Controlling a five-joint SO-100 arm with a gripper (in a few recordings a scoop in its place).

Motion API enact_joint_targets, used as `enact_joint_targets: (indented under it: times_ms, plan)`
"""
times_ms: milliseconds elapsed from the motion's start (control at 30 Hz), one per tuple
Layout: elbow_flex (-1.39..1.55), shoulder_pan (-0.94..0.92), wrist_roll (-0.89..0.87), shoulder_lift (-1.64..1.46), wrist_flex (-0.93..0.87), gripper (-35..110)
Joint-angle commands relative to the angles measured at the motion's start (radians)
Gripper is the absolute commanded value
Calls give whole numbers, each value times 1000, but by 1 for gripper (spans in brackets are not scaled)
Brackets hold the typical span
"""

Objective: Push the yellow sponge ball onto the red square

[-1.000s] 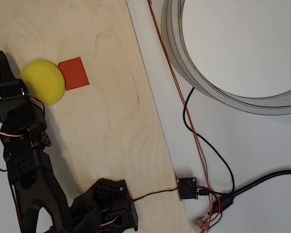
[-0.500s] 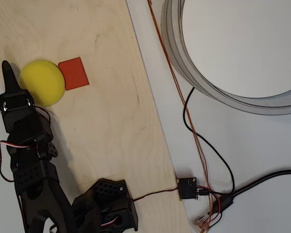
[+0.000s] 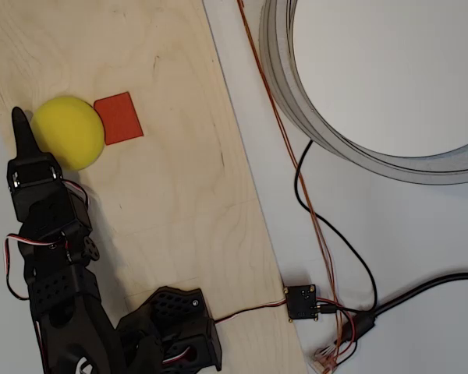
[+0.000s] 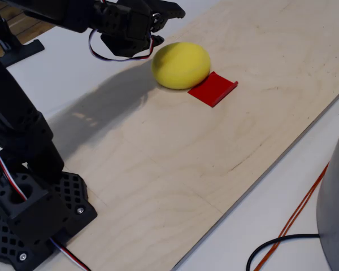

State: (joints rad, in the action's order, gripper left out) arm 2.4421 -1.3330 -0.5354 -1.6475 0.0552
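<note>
The yellow sponge ball (image 3: 68, 133) sits on the plywood board (image 3: 164, 195) near its left edge in the overhead view. Its right side touches the left edge of the red square (image 3: 118, 118) and hides a little of it; most of the square lies bare to the ball's right. In the fixed view the ball (image 4: 181, 65) rests at the square's (image 4: 213, 88) far-left edge, and the square's right edge looks slightly raised.

The black arm (image 3: 51, 257) reaches up the left side of the board from its base (image 3: 171, 331) at the near edge. The jaws (image 3: 21, 128) point away from the base, just left of the ball; in the fixed view they (image 4: 165, 11) hang just behind and left of it. Contact with the ball: cannot tell. The jaws appear together in the overhead view.

The board lies on a white bench (image 3: 405, 234) with cables (image 3: 327, 234) and a large grey ring (image 3: 296, 93) to the right.
</note>
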Motion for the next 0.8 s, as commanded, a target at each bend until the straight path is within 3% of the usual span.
enact_joint_targets:
  times_ms: [0,767]
  plan:
    - [8,-15,-20,-17,32,25]
    - [20,-132,107,15,43,24]
